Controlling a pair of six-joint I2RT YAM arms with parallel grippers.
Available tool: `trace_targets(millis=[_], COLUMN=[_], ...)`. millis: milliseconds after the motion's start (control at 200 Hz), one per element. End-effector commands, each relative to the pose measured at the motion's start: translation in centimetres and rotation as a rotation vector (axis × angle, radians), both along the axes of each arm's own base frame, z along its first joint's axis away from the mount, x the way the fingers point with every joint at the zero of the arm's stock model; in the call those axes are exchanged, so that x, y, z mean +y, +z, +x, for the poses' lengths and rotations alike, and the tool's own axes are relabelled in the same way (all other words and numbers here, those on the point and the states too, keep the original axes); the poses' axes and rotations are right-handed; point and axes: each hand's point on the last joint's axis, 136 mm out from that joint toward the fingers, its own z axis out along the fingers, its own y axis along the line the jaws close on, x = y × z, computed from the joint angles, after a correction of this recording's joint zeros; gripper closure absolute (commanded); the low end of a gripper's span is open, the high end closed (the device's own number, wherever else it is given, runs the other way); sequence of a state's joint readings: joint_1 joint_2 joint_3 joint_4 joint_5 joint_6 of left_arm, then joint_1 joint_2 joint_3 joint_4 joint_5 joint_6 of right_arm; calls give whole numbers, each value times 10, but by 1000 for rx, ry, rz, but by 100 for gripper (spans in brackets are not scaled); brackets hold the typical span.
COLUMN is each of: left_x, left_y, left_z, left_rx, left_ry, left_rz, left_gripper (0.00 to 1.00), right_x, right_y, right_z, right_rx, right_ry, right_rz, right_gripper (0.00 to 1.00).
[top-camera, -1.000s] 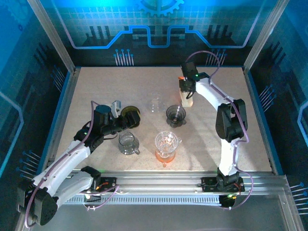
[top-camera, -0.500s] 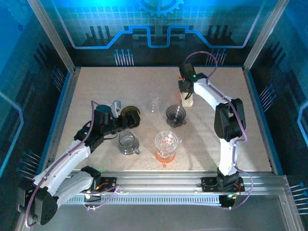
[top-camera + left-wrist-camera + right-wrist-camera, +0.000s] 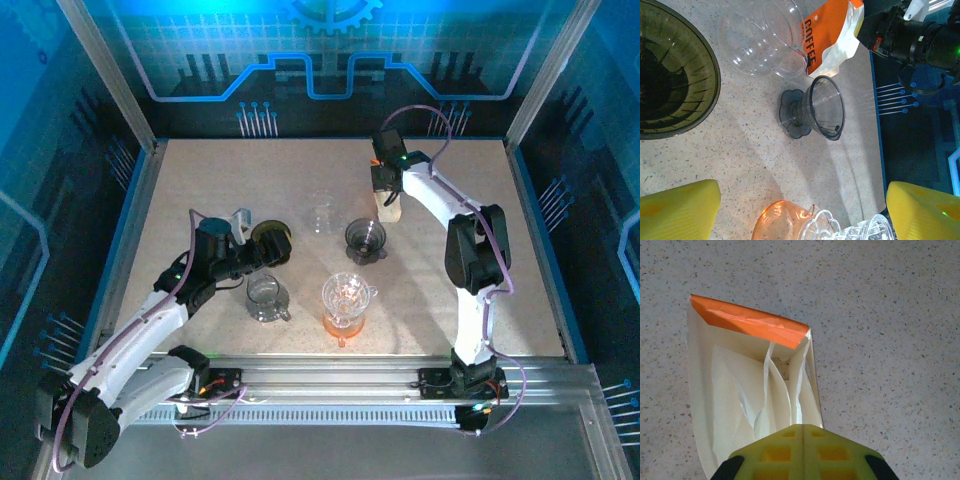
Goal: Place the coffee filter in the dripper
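**Right gripper bites down on a coffee filter inside its open bag at the far side of the table.**

The jaws are pressed tight together at the bag's mouth and appear to pinch the edge of one white paper among several nested ones. The filter sits in the bag, not yet in the dark dripper standing nearby. The left gripper hangs wide open over the table, grasping nothing, beside a dark bowl. The risk lies in the lift. Neighbouring papers could cling and come out together, and the light bag could rise or topple with them. A shallow pinch on so thin an edge could also slip, dropping the filter short of the dripper.
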State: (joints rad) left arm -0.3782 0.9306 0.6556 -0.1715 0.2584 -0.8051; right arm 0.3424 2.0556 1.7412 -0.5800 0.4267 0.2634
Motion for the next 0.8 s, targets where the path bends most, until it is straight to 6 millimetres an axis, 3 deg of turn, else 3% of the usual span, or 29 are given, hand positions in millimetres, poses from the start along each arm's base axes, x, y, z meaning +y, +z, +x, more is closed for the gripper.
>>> trace_targets(millis=[0,555,796], left_x=[1,1,1], left_y=[3,4,8], left_z=[4,4,3], left_rx=[-21,-20,-24], left_ry=[0,0,1], left_rz=[8,-8,-13], left_gripper=[12,12,12], right_x=[6,-1,-8], right_y=[25,71,100], right_z=[-1,-32,-53], right_rx=[-63,-165,-228], right_ry=[15,0,-2], right_rz=[14,69,89], right_gripper=[100,100,100])
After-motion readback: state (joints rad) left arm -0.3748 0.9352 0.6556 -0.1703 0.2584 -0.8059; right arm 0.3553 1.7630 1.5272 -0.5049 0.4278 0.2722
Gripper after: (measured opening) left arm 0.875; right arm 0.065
